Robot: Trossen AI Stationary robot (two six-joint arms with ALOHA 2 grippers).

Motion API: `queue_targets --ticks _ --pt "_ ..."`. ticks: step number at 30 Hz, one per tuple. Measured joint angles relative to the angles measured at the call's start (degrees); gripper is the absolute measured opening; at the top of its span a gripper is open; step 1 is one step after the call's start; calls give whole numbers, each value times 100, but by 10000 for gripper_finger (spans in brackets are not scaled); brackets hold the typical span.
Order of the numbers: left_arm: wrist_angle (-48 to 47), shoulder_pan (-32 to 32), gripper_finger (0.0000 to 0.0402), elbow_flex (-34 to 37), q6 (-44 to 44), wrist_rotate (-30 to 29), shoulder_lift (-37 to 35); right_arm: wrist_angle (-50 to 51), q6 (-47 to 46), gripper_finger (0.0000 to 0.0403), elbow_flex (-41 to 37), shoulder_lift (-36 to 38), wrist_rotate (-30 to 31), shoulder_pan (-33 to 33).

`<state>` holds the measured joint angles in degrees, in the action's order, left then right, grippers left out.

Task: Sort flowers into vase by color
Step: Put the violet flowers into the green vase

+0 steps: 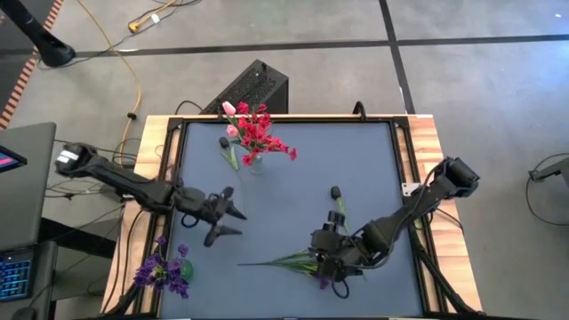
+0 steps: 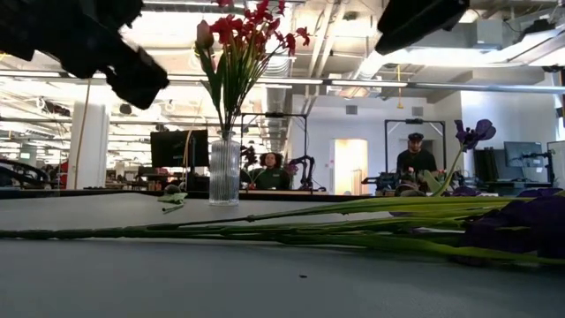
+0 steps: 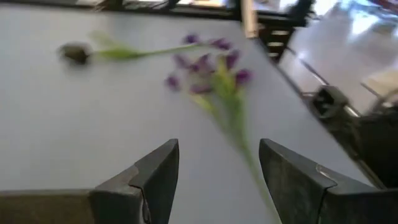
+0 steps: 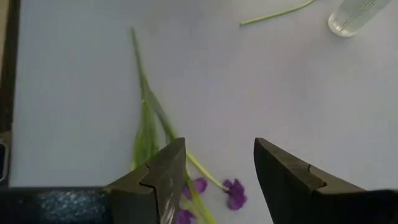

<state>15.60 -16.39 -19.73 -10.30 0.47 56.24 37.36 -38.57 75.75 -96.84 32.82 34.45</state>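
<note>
I had the right gripper (image 1: 331, 267) hovering with its jaws apart and empty over the purple iris stems (image 1: 283, 260) lying on the table (image 1: 293, 204). My left gripper (image 1: 233, 221) was moving, open, over the table's left side, near a purple bunch (image 1: 163, 274) at the front-left corner. The glass vase (image 1: 256, 164) at the back held red sprays (image 1: 262, 133) and pink tulip buds (image 1: 229, 109).

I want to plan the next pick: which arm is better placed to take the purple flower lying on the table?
The right. The right gripper hangs open directly over the lying purple flower, its stem passing under the fingers. The left gripper, also open, is farther away.
</note>
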Motion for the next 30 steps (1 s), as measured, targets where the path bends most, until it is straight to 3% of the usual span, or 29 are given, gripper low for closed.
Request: queue_targets --ticks 7,10,19,30 --pt "1852 -863 210 -3 465 -650 1480 -30 -62 214 0 0 2 197" --pt "2150 -965 210 -110 510 -842 2169 -70 -164 214 0 0 2 204" --pt "1583 -970 210 -1319 403 -889 3971 -58 -355 214 0 0 7 187" --pt "605 -1155 210 -1956 242 -737 4425 -40 -342 214 0 0 9 206"
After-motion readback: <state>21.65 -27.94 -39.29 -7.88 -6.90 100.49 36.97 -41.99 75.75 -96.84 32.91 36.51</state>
